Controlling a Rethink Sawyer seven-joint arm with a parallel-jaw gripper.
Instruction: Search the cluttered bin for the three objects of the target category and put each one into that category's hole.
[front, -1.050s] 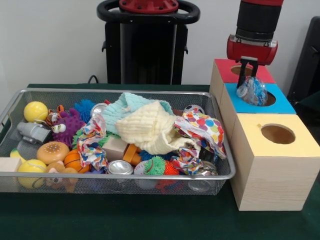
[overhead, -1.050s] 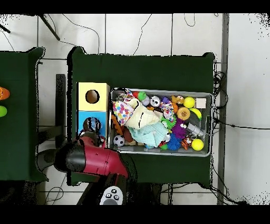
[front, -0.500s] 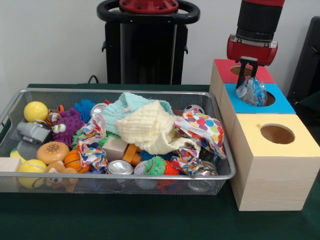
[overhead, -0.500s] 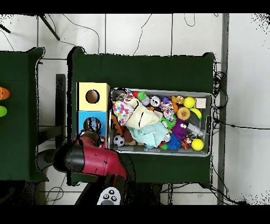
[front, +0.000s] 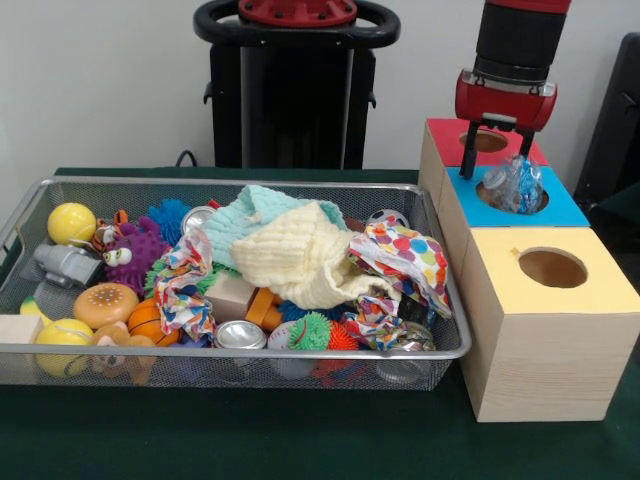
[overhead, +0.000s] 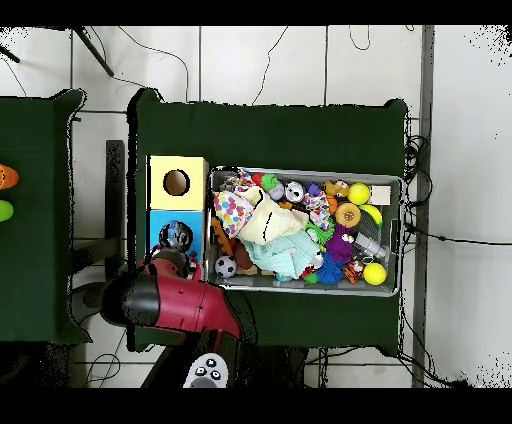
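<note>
Wire bin (front: 440, 352) at left packed with cloths, balls, cans. Gripper (front: 496, 150) upper right, fingers spread, nothing held, above blue box (front: 560, 210). Crumpled clear-blue ball (front: 516, 185) sits in its hole; orientation unclear.

Wire, wood, cloth

Metal mesh bin (front: 60, 190); pale matt wooden boxes (front: 545, 365); soft crinkled cloths (front: 295, 255); a glossy, clear-looking ball (front: 516, 184).

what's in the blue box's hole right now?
A crumpled clear-and-blue ball sits in the blue box hole, still partly above the rim, under the open gripper. Anything deeper in the box is hidden.
</note>
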